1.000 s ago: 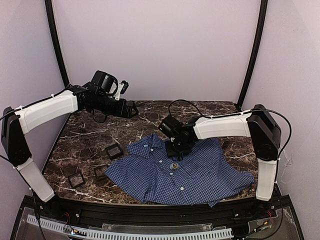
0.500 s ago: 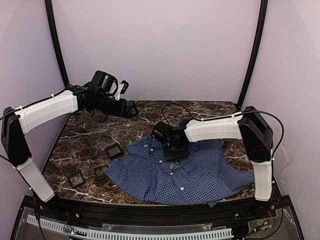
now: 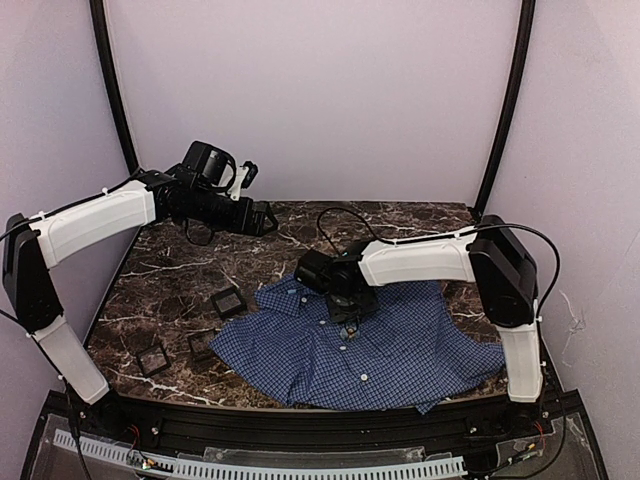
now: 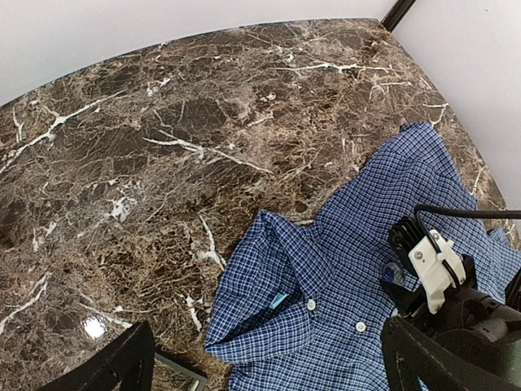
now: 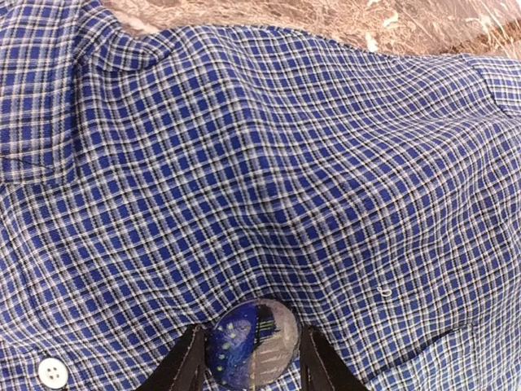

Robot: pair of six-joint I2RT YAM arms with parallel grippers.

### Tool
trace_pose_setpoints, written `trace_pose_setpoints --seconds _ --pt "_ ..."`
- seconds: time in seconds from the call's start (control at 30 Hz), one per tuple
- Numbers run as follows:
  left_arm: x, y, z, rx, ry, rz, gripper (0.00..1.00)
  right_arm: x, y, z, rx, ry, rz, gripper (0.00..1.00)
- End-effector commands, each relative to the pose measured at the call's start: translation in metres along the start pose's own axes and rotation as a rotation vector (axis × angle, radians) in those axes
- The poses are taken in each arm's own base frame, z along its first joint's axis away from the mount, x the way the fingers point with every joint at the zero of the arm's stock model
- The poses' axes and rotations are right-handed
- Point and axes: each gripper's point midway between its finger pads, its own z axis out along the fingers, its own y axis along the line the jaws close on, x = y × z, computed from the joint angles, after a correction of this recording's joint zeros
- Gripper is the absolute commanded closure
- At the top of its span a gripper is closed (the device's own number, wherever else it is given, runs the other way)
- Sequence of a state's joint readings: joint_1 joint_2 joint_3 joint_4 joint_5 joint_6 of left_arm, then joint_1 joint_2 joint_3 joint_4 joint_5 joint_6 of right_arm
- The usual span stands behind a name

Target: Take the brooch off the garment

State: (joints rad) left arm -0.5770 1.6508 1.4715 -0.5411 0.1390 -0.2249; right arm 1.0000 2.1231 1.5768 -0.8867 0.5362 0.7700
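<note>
Brooch (image 5: 252,346), round, blue-grey, pinned on garment (image 5: 269,163) chest: right gripper (image 5: 251,332), newly shifted leftward over it, has narrowed onto both edges, seemingly clamped, ready for extraction; left gripper (image 3: 262,218) spread wide.

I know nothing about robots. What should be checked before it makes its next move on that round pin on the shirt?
1. The brooch lies between the fingers of the right tool: ok.
2. Firm grip on the brooch: cannot tell; the fingers flank it closely.
3. Fingers free of garment cloth: cannot tell; they lie right over it.
4. The left tool out of the way: ok; open, raised over the table, away from the garment.
5. Garment pinned down for the pull: not ok; nothing else touches it.
</note>
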Motion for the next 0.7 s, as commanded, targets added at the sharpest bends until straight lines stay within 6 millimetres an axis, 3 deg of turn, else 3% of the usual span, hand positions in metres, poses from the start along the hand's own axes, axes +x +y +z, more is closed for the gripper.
trace_pose_setpoints --seconds 0.0,0.3,0.53,0.67 --pt "-0.004 -0.007 -0.01 0.021 -0.026 -0.001 0.01 0.004 0.0 0.001 0.044 0.0 -0.028 0.61" --pt "-0.003 -0.007 -0.009 0.024 -0.022 -0.003 0.01 0.008 0.012 0.006 0.029 0.008 -0.045 0.63" --pt "-0.003 -0.007 -0.008 0.027 -0.019 -0.003 0.01 0.013 0.019 0.012 0.002 0.025 -0.052 0.59" --pt "-0.003 -0.007 -0.008 0.028 -0.019 -0.003 0.01 0.013 0.015 0.012 0.033 0.018 -0.056 0.62"
